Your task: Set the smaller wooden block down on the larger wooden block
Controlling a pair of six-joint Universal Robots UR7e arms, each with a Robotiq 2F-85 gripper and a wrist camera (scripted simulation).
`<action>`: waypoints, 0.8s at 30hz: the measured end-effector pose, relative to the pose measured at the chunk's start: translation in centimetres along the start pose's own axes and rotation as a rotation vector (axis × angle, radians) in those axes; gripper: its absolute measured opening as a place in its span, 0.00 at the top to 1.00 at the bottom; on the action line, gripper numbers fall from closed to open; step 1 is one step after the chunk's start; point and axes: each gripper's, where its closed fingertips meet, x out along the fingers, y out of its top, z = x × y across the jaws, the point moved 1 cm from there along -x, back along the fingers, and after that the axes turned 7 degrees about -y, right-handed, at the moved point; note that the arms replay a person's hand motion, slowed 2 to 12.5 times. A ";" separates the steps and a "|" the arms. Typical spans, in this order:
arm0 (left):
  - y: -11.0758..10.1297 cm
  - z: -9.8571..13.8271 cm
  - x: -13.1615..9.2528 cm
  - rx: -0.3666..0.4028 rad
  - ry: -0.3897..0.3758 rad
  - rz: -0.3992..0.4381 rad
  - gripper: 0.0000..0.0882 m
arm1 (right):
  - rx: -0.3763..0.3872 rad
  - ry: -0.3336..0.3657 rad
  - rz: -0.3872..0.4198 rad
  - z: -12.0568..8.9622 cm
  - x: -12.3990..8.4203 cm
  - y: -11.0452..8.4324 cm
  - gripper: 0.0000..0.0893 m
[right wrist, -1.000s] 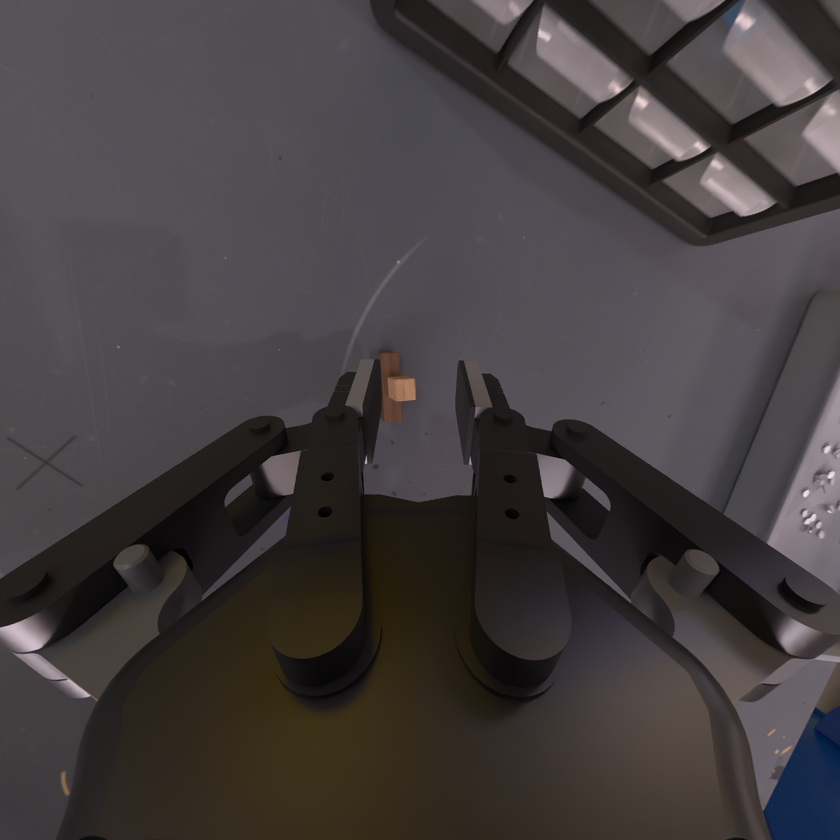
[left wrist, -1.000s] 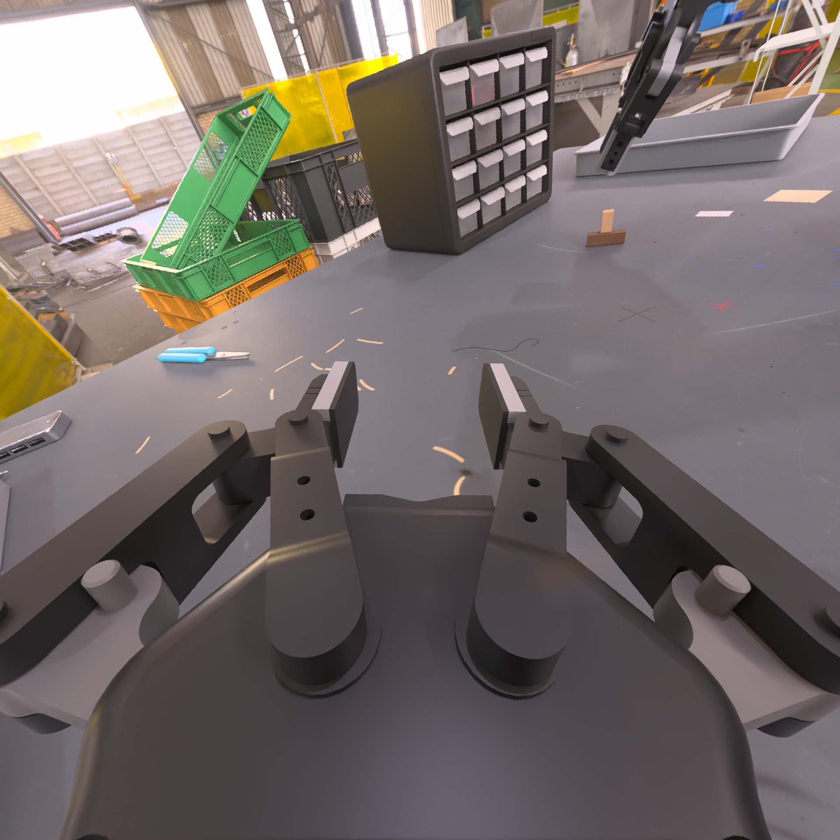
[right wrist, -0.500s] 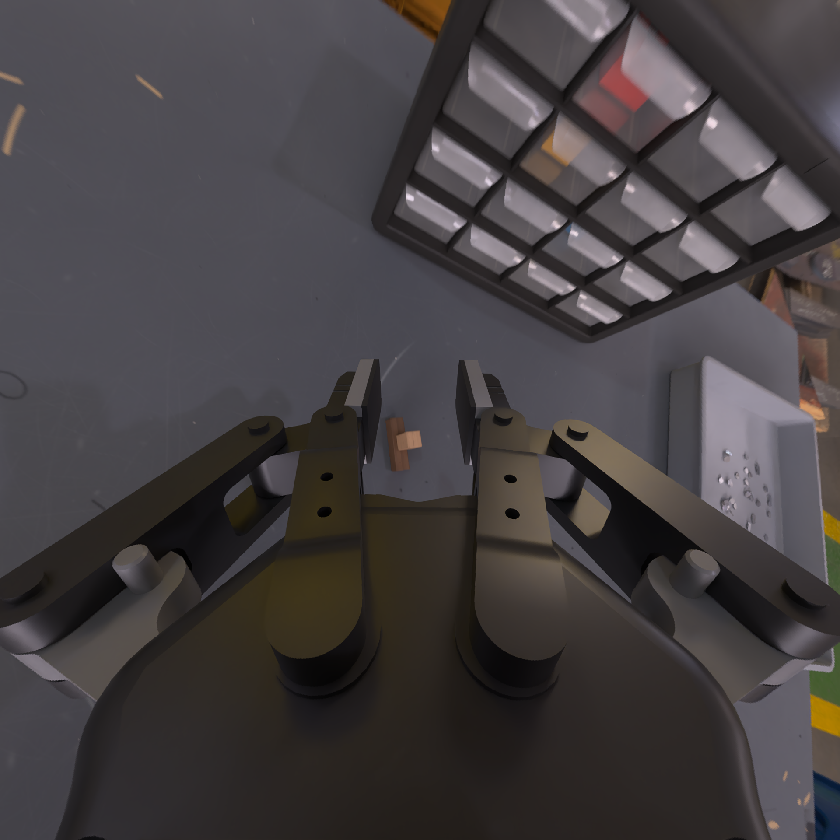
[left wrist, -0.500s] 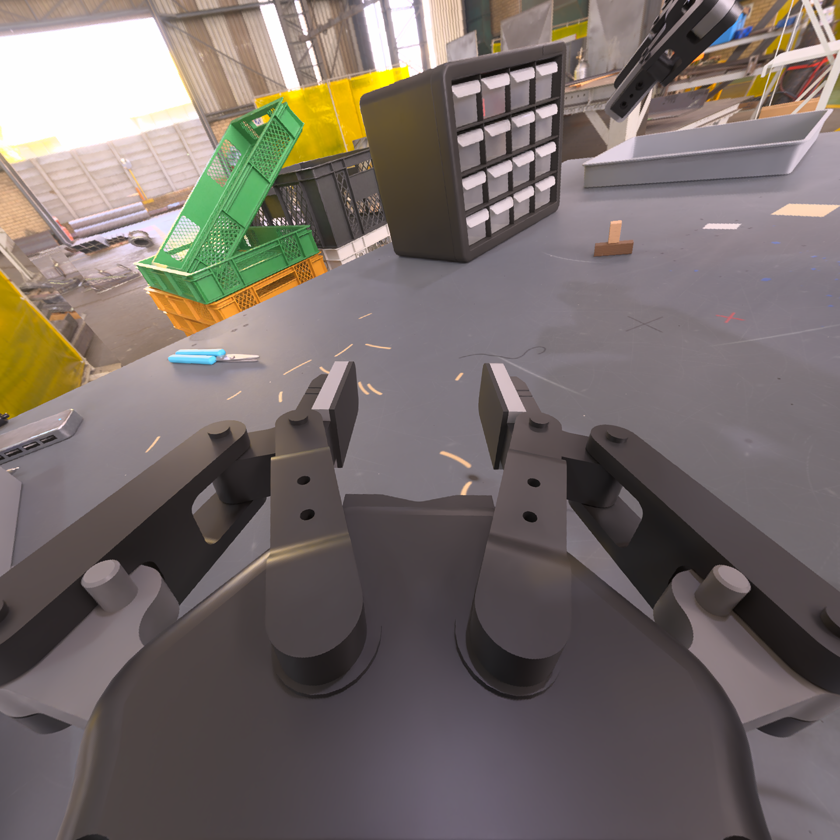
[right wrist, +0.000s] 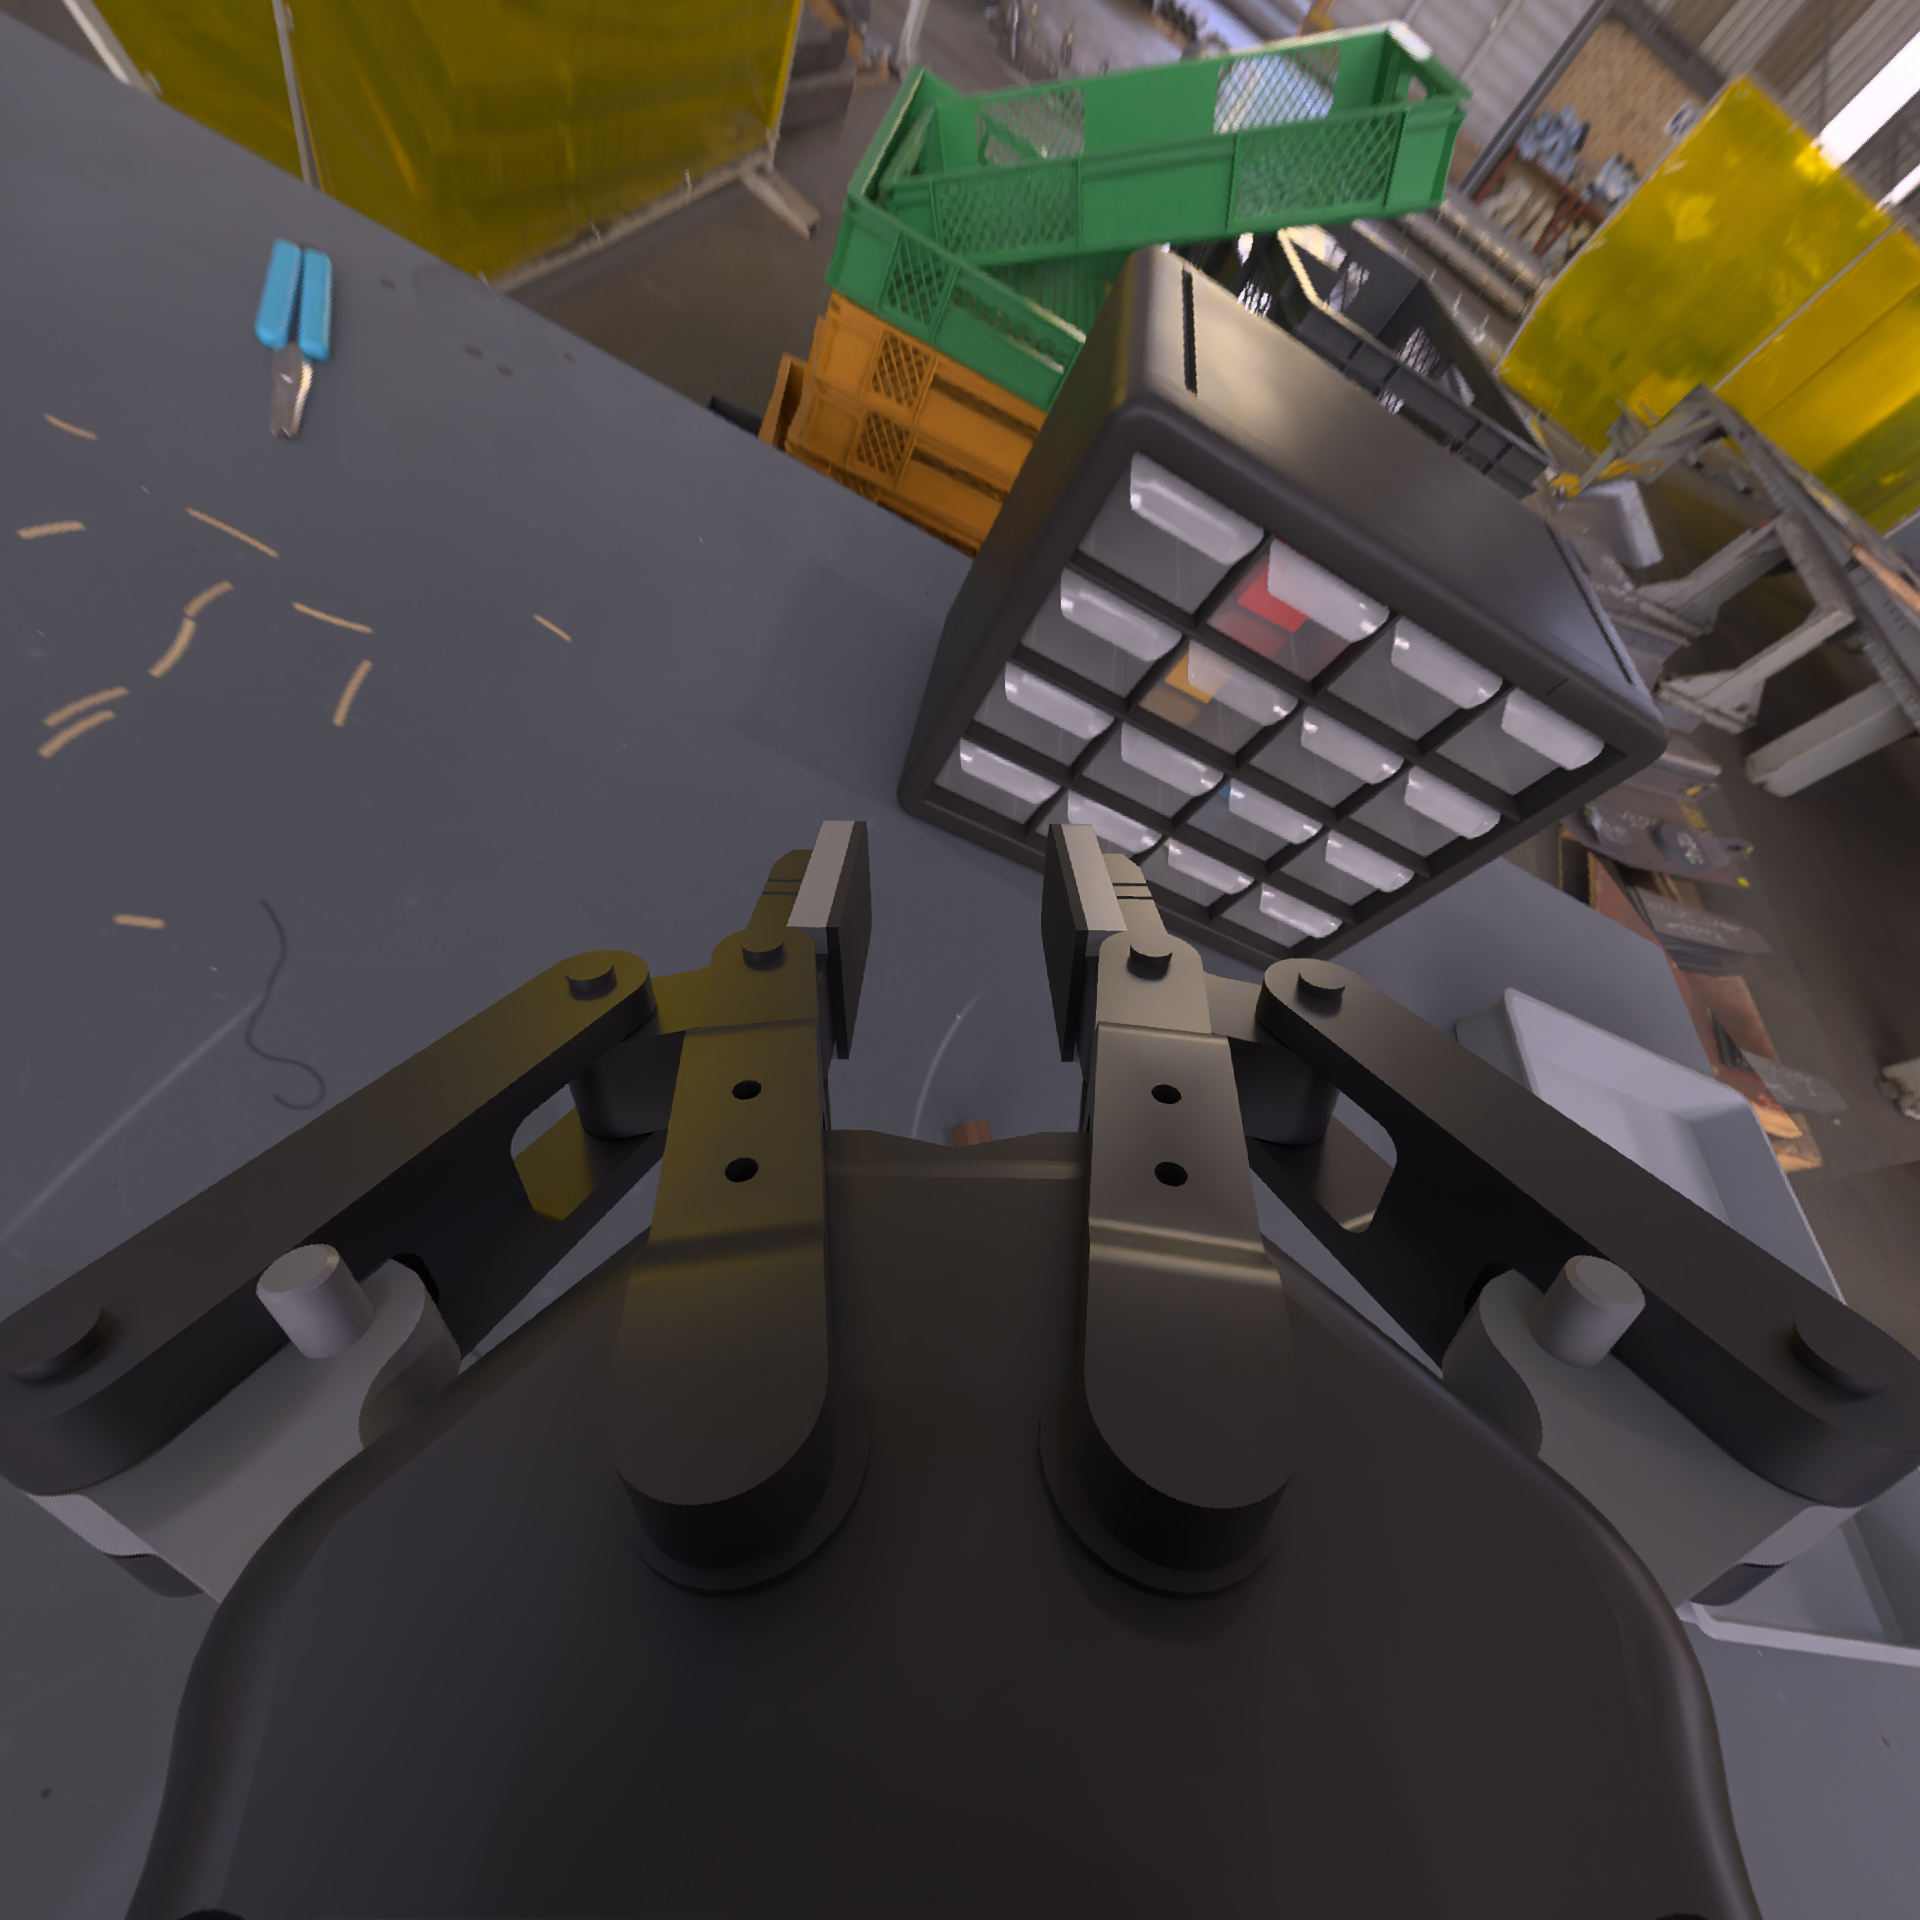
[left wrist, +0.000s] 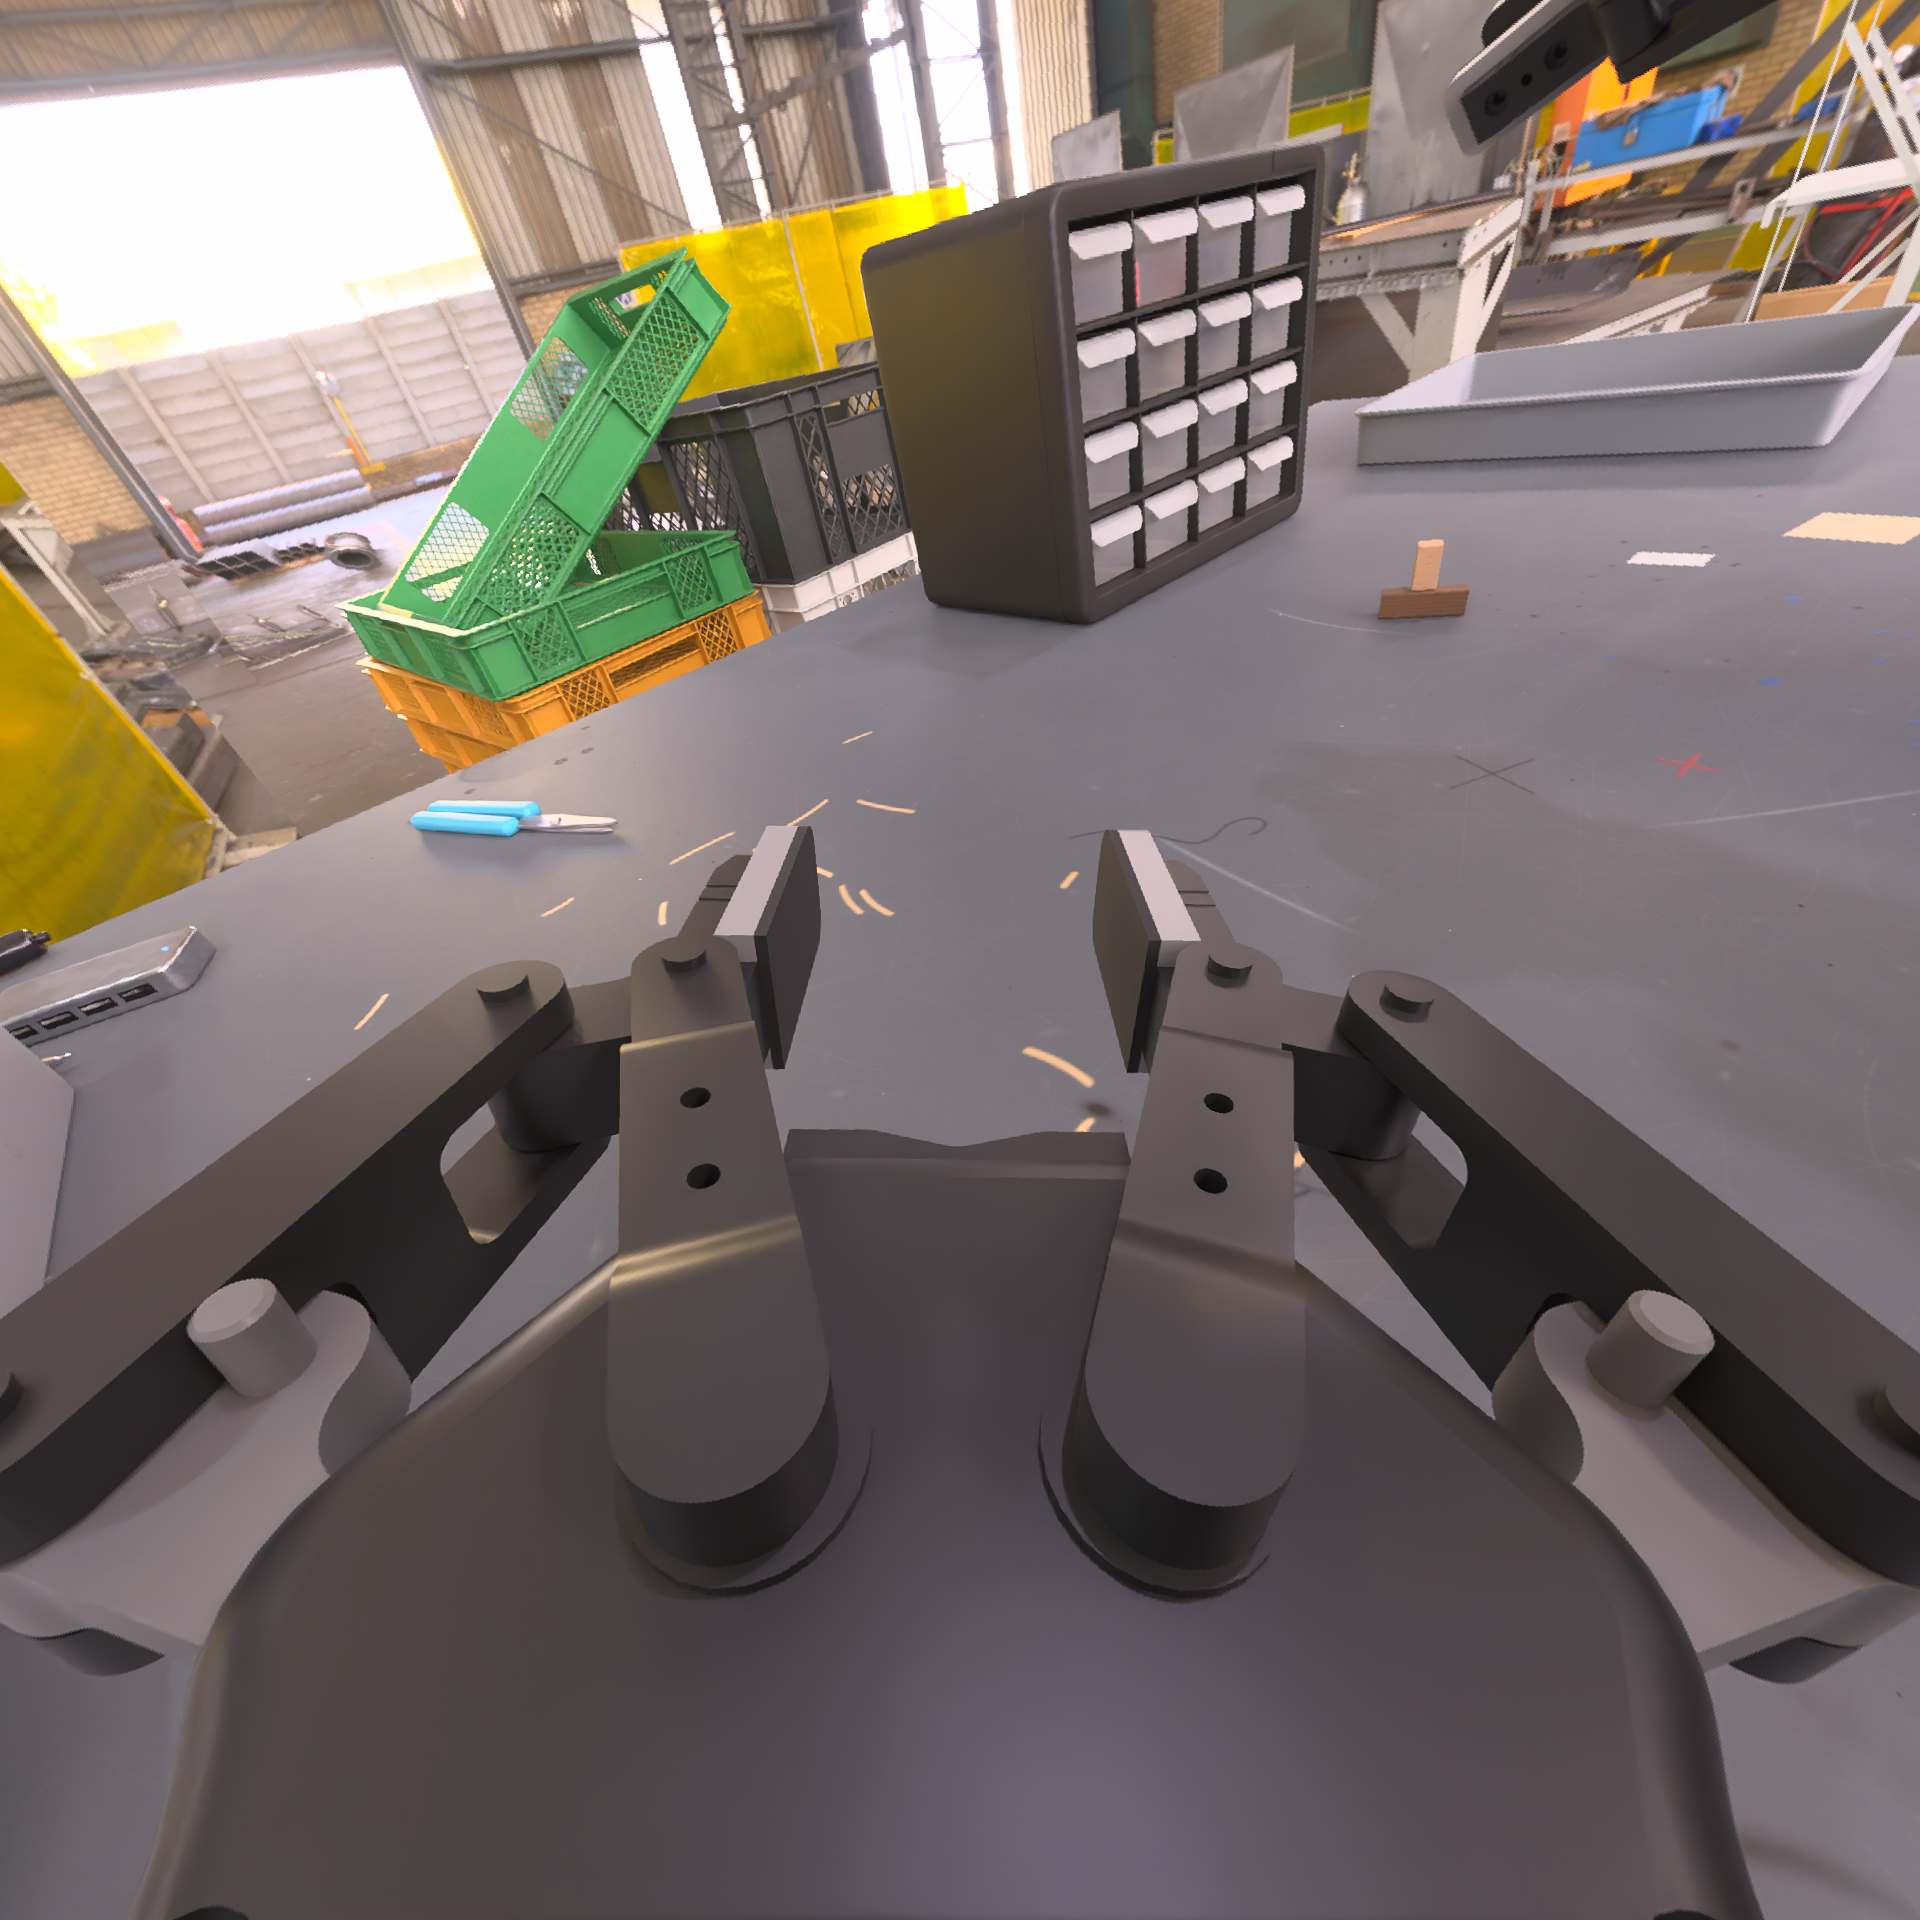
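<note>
In the left wrist view the smaller light wooden block point(left wrist: 1429, 564) stands upright on the larger dark wooden block point(left wrist: 1422, 602), far right on the grey table point(left wrist: 1143, 727). My left gripper point(left wrist: 956, 925) is open and empty, low over the table's near part, far from the blocks. My right gripper point(right wrist: 956, 914) is open and empty, raised high; only a brown sliver of the larger block point(right wrist: 971, 1131) shows below it, the rest hidden by the gripper body. The right arm's end shows at the top right of the left wrist view point(left wrist: 1538, 52).
A black drawer cabinet point(left wrist: 1101, 384) stands behind the blocks, also in the right wrist view point(right wrist: 1278, 707). A grey tray point(left wrist: 1642, 400) lies far right. Blue-handled pliers point(left wrist: 509, 821), wood shavings point(left wrist: 862, 894), a grey hub point(left wrist: 104, 982). Green and orange crates point(left wrist: 561, 582) stand beyond the table edge.
My right gripper has risen and tilted away from the stacked blocks, which slid almost out of its view. The left gripper has shifted only slightly.
</note>
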 end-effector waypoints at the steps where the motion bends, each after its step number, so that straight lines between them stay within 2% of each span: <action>1: 0.0 0.0 0.0 -0.001 0.001 0.001 0.46 | 0.005 -0.003 0.019 -0.2 -0.3 0.3 0.66; 12: 0.2 -0.6 -0.2 -0.003 0.031 0.018 0.46 | 0.063 -0.005 0.204 -3.2 -3.3 2.6 0.67; 24: 0.5 -1.2 -0.4 0.002 0.068 0.037 0.47 | 0.127 0.024 0.351 -6.9 -5.8 3.6 0.67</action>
